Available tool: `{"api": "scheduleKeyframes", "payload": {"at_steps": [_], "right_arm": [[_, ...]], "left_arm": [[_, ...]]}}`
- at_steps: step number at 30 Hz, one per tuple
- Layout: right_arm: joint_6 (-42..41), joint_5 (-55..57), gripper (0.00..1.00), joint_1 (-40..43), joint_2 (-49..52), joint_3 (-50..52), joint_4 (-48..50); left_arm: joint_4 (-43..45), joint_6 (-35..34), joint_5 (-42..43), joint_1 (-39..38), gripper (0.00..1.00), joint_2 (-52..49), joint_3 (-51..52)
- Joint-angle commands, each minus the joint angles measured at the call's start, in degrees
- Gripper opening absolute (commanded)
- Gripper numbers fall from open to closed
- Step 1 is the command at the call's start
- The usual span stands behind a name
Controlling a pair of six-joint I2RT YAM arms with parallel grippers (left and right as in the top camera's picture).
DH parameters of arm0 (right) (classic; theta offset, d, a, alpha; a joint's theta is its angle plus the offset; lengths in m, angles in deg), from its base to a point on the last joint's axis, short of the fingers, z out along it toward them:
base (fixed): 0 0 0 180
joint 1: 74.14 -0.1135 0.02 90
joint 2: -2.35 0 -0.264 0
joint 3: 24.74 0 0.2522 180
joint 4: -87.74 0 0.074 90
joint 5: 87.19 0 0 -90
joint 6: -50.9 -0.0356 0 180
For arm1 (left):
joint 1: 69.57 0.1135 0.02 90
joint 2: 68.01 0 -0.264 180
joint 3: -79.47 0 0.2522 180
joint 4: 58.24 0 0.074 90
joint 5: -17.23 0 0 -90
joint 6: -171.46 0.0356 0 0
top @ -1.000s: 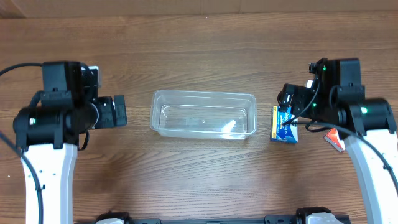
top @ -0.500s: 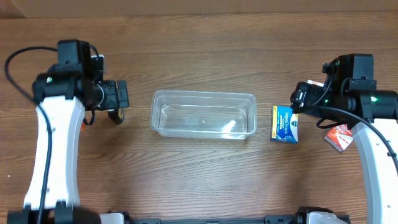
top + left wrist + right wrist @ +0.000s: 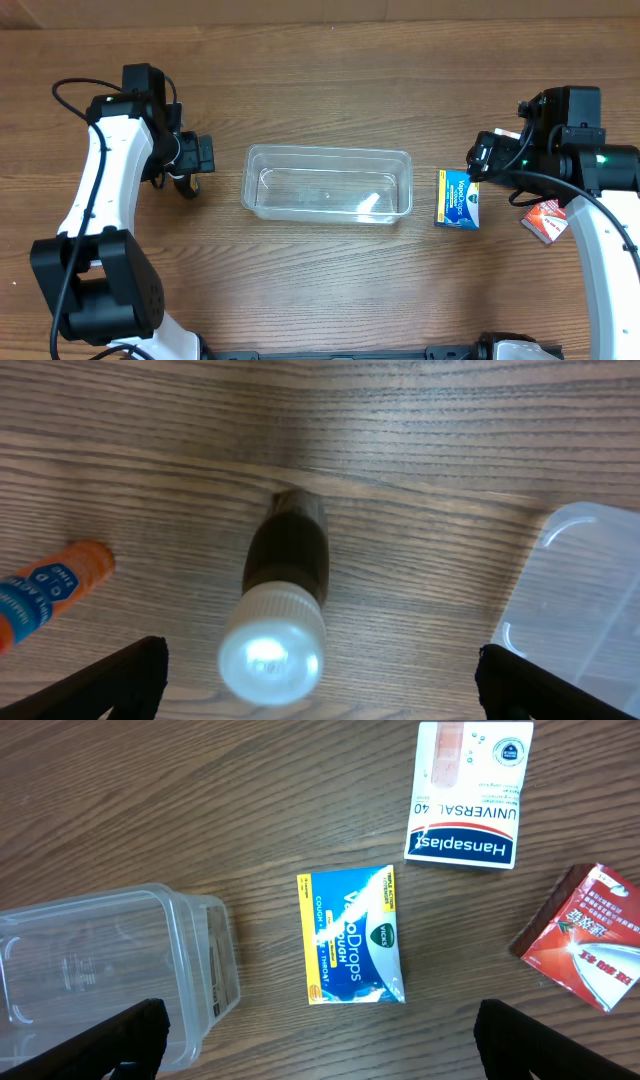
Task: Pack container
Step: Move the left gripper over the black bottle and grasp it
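The clear plastic container (image 3: 327,185) lies empty at the table's middle; its corner shows in the left wrist view (image 3: 590,600) and its end in the right wrist view (image 3: 100,970). My left gripper (image 3: 196,156) is open above a dark bottle with a white cap (image 3: 278,622), which stands upright between the fingers (image 3: 130,678). My right gripper (image 3: 482,158) is open and empty above a blue Vicks cough-drop box (image 3: 458,200), which lies flat beyond the fingers (image 3: 540,1040) in the right wrist view (image 3: 350,935).
An orange tube (image 3: 50,592) lies left of the bottle. A white Hansaplast box (image 3: 470,790) and a red box (image 3: 580,935), also in the overhead view (image 3: 545,220), lie right of the Vicks box.
The left arm has come down, and its gripper now sits over the bottle. The right gripper drew right off the Vicks box a second ago and has held still since.
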Motion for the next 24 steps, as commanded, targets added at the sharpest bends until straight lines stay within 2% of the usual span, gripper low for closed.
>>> {"api": "scheduleKeyframes", "payload": {"at_steps": [1,8,12,14,18,24], "right_arm": [[0.37,-0.46,1.00,0.17,0.02,-1.90,0.17],[0.37,-0.46,1.00,0.17,0.02,-1.90,0.15],[0.37,-0.46,1.00,0.17,0.02,-1.90,0.15],[0.37,-0.46,1.00,0.17,0.02,-1.90,0.15],[0.37,-0.48,1.00,0.17,0.02,-1.90,-0.11],[0.37,-0.46,1.00,0.17,0.02,-1.90,-0.37]], "left_arm": [[0.31,0.44,-0.44,0.79,0.96,-2.62,-1.22],[1.20,0.42,-1.86,0.90,0.66,-3.34,-1.22],[1.11,0.44,-1.90,0.92,0.59,-3.34,-1.22],[1.18,0.44,-1.90,0.90,0.50,-3.34,-1.22],[1.62,0.44,-1.99,0.90,0.45,-3.34,-1.22],[1.92,0.44,-3.41,0.90,0.44,-3.34,-1.22]]}}
